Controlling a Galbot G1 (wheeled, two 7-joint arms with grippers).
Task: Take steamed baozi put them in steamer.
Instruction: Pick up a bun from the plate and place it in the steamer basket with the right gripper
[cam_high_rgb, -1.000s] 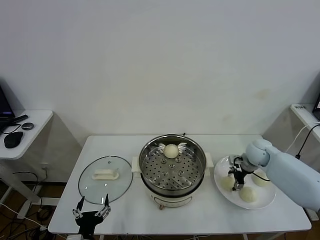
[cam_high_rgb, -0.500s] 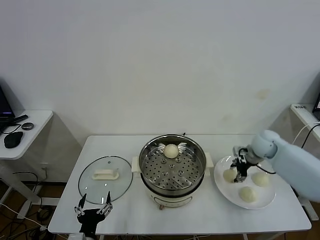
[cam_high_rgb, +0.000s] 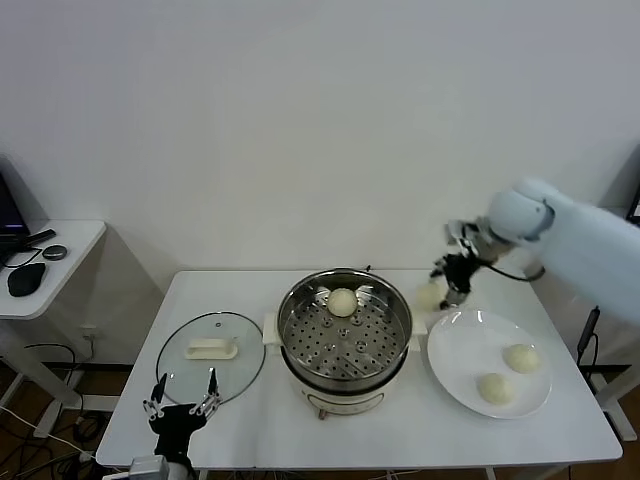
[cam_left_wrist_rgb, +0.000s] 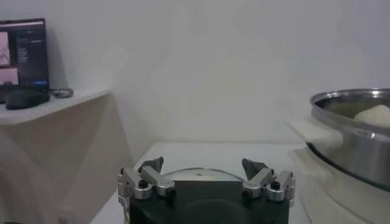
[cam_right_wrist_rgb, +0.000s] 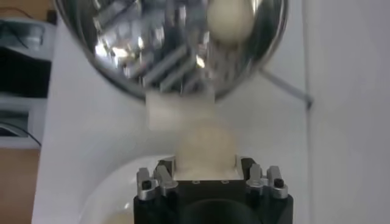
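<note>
My right gripper (cam_high_rgb: 443, 287) is shut on a cream-white baozi (cam_high_rgb: 429, 295) and holds it in the air between the white plate (cam_high_rgb: 455, 360) and the steamer (cam_high_rgb: 345, 325), just past the steamer's right handle. In the right wrist view the baozi (cam_right_wrist_rgb: 205, 145) sits between the fingers (cam_right_wrist_rgb: 163, 173). One baozi (cam_high_rgb: 342, 301) lies on the perforated tray at the back of the steamer; it also shows in the right wrist view (cam_right_wrist_rgb: 229, 17). Two baozi (cam_high_rgb: 520, 357) (cam_high_rgb: 494, 388) lie on the plate. My left gripper (cam_high_rgb: 182, 404) is open and empty, at the table's front left.
The glass lid (cam_high_rgb: 211, 357) with a white handle lies flat left of the steamer, just beyond my left gripper. A side desk (cam_high_rgb: 45, 262) with a mouse stands at far left. The steamer's rim (cam_left_wrist_rgb: 353, 106) shows in the left wrist view.
My right gripper has closed on one baozi, lifted it off the plate and carried it up and left toward the steamer. The plate now holds two. The left arm rose a little.
</note>
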